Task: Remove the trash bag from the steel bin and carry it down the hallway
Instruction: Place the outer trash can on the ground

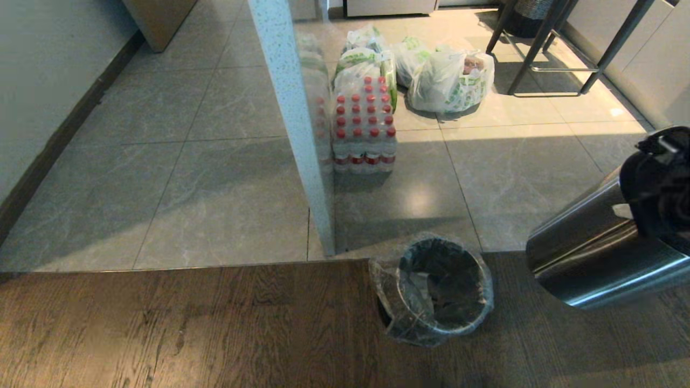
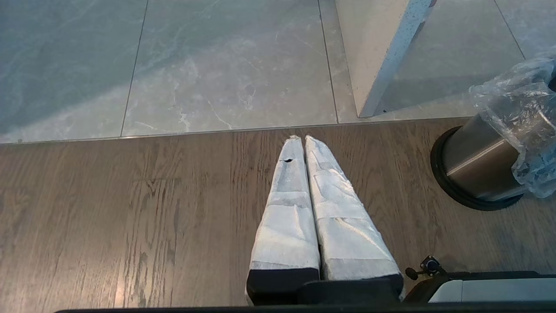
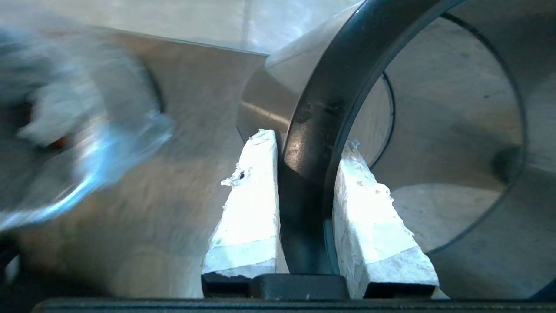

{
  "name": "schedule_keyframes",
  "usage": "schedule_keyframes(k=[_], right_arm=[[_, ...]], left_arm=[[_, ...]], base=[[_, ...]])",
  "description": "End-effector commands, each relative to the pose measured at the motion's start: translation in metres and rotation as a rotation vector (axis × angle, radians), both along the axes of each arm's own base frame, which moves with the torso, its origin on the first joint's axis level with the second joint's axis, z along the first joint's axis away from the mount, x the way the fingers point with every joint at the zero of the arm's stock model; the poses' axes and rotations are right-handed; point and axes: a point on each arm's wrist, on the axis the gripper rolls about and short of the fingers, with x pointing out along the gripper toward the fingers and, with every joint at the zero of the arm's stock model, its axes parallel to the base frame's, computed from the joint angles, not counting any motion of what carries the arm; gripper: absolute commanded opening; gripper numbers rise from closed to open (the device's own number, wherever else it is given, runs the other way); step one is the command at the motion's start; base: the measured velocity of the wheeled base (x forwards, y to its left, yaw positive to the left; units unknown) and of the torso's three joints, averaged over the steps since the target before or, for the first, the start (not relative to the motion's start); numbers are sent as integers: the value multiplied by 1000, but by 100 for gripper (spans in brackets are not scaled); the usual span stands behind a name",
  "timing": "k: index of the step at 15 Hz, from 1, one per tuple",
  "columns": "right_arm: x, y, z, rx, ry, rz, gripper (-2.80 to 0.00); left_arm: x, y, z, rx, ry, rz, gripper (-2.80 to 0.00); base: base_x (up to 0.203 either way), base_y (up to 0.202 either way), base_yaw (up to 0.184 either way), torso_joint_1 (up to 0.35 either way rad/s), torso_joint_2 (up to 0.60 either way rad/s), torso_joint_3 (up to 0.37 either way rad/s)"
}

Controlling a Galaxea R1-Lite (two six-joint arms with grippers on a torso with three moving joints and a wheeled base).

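Trash bag, clear and crinkly, lines the small steel bin, which stands on the wooden floor just by the tile edge. The right arm reaches in from the right side, and its right pincer is clamped on the black rim of a bigger steel can, which tilts in the air. The left pincer hangs low over the wooden floor with its white fingers pressed together, holding nothing.
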Motion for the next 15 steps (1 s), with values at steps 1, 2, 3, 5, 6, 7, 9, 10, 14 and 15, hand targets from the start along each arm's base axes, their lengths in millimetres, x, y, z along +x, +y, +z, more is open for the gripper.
schedule_keyframes(k=[1,2,3,5,6,7,9,10,14,15], right_arm=[[49,-21,-51,26,104,-43,-280],[66,-28,-68,43,109,-62,-280],[80,-35,-83,62,113,-81,-280],[98,-45,-101,91,95,-113,-280],[105,-47,-112,112,111,-124,-280],[113,-49,-124,134,123,-133,-280],[127,-53,-147,156,109,-132,-280],[134,-55,-158,159,96,-126,-280],[151,-59,-174,156,78,-117,-280],[152,-59,-174,154,73,-118,-280]], left_arm=[[0,0,0,0,0,0,-280],[0,0,0,0,2,0,-280],[0,0,0,0,0,0,-280],[0,0,0,0,1,0,-280],[0,0,0,0,2,0,-280],[0,0,0,0,1,0,-280],[0,0,0,0,2,0,-280],[0,0,0,0,2,0,-280],[0,0,0,0,2,0,-280],[0,0,0,0,1,0,-280]], base=[[0,0,0,0,0,0],[0,0,0,0,0,0],[0,0,0,0,0,0],[0,0,0,0,0,0],[0,0,0,0,0,0],[0,0,0,0,0,0],[0,0,0,0,0,0],[0,0,0,0,0,0],[0,0,0,0,0,0],[0,0,0,0,0,0]])
